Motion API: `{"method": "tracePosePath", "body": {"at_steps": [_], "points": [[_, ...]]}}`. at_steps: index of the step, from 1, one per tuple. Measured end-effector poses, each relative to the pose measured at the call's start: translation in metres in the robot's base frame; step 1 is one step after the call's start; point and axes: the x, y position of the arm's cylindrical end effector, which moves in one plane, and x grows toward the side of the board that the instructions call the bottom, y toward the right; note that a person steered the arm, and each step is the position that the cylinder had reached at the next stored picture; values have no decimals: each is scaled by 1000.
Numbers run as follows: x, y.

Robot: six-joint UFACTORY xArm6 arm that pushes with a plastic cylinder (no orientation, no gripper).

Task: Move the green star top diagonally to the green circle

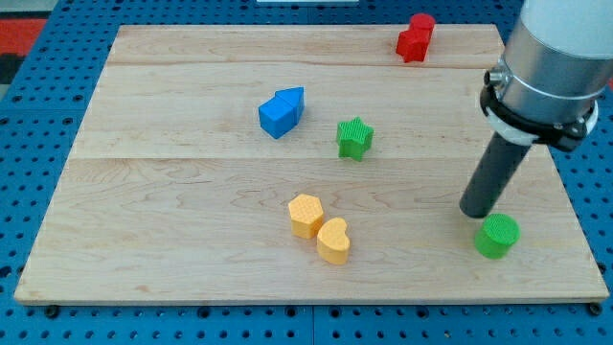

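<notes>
Resting on the wooden board (192, 240) at the view's right, my tip (476, 214) — lower end of a straight dark rod, no jaws to open or close, nothing held. Just beside it, toward the view's bottom right, the green circle (498, 236): a short upright cylinder, flat top, near the board's right edge; whether tip and circle touch cannot be told (a very thin gap, at most). Well apart to the view's left and a little higher, the green star (354, 138) — same bright green, blunt points, ribbed vertical sides, standing flat near the board's middle, free of everything around it. Farther left of the star and slightly up, a blue block (282, 111), angular, shape hard to name, possibly two pieces pressed together. Below the star, toward the view's bottom, an orange-yellow pair touching each other: a faceted yellow block (306, 215) and a yellow heart (333, 240). At the view's top right, near the board's far edge, two red blocks touching, a star and a round cylinder behind it. No brand, label or readable writing on any block or on the rod.
</notes>
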Motion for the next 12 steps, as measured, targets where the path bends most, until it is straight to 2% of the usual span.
{"method": "tracePosePath", "body": {"at_steps": [1, 2, 3, 5, 6, 7, 9, 11, 12], "points": [[-58, -12], [-83, -48], [-88, -86], [-119, -105], [-127, -140], [-124, -183], [-66, -191], [-23, -70], [-11, -83]]}}
